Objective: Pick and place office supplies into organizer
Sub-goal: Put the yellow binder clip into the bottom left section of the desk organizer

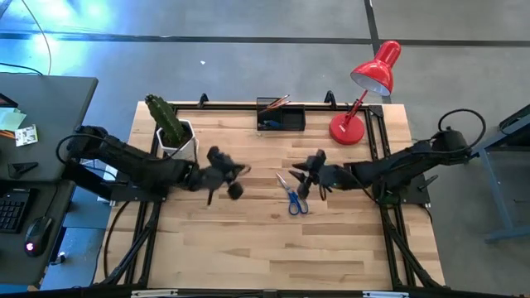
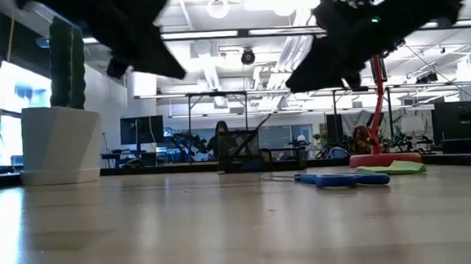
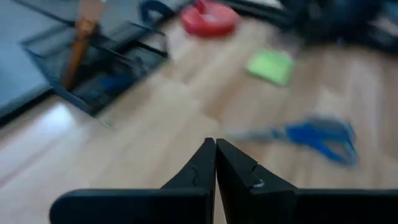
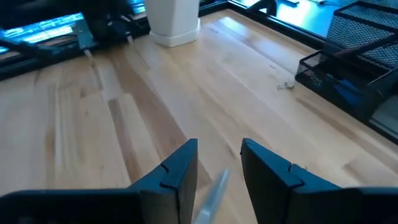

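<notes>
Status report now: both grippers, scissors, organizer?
Left gripper shut, empty, mid-table. Right gripper open above blue-handled scissors, not gripping. Black mesh organizer at far edge, path unobstructed.

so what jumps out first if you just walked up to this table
The red desk lamp at the back right corner, and the cactus in its white pot at back left. Between them the black organizer sits on the back edge, while mid-table the right gripper, open, hovers over blue-handled scissors; the left gripper is shut nearby.

blue-handled scissors (image 1: pixel 293 199) on pale striped-grain wood counter (image 1: pixel 248 240), lime-green sticky pad (image 3: pixel 270 65), black mesh organizer (image 1: pixel 280 118), red lamp (image 1: pixel 364 91), white pot (image 1: pixel 184 142) with green cactus (image 1: pixel 165 118), dark pincers
</notes>
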You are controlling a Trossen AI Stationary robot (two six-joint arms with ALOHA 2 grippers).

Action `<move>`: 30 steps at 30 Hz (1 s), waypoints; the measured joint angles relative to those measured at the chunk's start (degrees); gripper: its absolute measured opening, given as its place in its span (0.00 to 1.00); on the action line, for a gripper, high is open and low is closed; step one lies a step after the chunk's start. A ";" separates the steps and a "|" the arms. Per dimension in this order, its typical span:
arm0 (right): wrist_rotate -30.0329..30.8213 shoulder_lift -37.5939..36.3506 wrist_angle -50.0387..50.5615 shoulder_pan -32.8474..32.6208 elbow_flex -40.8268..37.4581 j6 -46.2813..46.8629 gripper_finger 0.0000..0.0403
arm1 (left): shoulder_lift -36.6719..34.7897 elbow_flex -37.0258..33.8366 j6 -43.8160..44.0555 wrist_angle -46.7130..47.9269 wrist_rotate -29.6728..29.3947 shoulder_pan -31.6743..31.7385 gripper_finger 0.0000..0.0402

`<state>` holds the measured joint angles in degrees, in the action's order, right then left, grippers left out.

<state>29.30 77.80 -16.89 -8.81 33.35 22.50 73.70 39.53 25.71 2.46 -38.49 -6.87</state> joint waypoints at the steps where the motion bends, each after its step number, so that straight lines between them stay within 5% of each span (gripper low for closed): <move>1: 0.90 0.00 -1.09 -0.93 -0.91 0.00 0.29 | 0.62 0.64 -0.05 -0.97 -0.06 1.64 0.01; 8: 6.17 0.20 -2.65 -5.11 -3.53 0.18 0.29 | 8.06 1.33 0.08 -9.39 6.17 12.29 0.01; 12: 6.62 0.20 -4.12 -6.34 -3.52 -1.30 0.29 | 14.13 2.30 1.25 -15.65 11.13 16.61 0.09; 23: 7.73 0.22 -7.44 -6.58 -3.52 -5.33 0.29 | 30.63 14.89 6.72 -10.08 -2.05 23.32 0.40; 30: 7.99 0.22 -7.08 -6.52 -3.52 -6.51 0.29 | 36.38 20.77 14.33 -5.06 4.25 27.15 0.41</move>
<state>37.30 78.02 -23.97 -15.33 29.82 15.99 110.08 60.30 40.05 -2.60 -34.24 20.27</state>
